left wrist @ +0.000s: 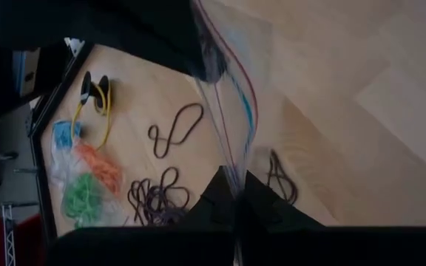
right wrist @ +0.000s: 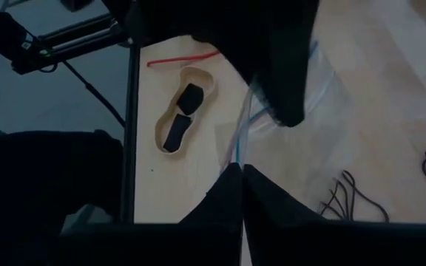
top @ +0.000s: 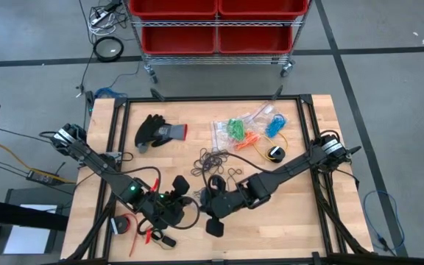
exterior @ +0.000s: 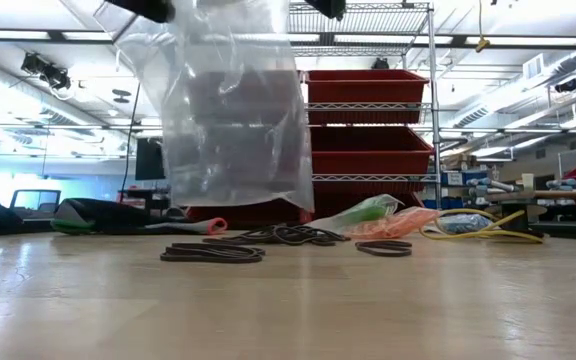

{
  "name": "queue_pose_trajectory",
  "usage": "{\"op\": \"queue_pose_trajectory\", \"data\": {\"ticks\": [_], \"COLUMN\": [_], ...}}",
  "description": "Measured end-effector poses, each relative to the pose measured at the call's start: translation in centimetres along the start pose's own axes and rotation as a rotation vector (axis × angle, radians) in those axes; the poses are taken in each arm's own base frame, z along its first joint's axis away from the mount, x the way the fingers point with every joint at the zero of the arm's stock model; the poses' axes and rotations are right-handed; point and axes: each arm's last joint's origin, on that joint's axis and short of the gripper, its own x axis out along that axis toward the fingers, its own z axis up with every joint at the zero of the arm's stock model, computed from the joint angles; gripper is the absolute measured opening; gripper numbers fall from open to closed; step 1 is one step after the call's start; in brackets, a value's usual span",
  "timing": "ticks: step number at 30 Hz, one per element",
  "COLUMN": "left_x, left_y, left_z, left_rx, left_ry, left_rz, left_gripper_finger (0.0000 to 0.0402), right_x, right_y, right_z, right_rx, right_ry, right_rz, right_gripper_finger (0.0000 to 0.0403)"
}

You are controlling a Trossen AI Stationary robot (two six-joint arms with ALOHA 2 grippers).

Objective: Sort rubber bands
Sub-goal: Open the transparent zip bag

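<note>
Above the near middle of the wooden table, I hold a clear plastic bag by its top edge between both grippers: my left gripper is clamped on one side of the mouth, my right gripper pinched shut on the other, and the bag hangs down with its bottom clear of the tabletop. As I judge it, the step in hand is opening the bag to take bands, and doing it well means keeping both pinches firm on the thin film while drawing the two edges apart evenly, so the mouth gapes rather than slipping free or twisting. The rubber bands are not in this bag: black rubber bands lie loose on the wood just beyond my grippers, seen low as flat dark loops, while green bands, orange bands and blue bands sit farther back among clear packets. Around them, a black and grey glove lies toward the far left, a yellow cable curls near the blue bands, and a small tan tray rests by the table's edge frame. The hanging film itself hides part of the red bins behind it in the low view, and the scattered black loops lie closest beneath the bag.
</note>
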Motion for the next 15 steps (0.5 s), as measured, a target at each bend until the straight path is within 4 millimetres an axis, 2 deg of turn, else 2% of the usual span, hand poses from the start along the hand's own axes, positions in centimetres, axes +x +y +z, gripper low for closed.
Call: {"op": "queue_pose_trajectory", "data": {"ticks": [8, 15], "left_x": [-0.02, -0.05], "left_y": [0.1, 0.3], "left_z": [0.36, 0.85], "left_rx": [-0.058, -0.18], "left_ry": [-0.033, -0.079], "left_rz": [0.013, 0.029], "left_gripper_finger": [0.0004, 0.0035], "right_x": [-0.07, -0.18], "right_y": [0.13, 0.39], "right_z": [-0.1, -0.3], "right_rx": [-0.02, -0.036], "right_ry": [-0.019, -0.033], "right_rz": [-0.03, -0.055], "right_gripper_finger": [0.0, 0.0]}}
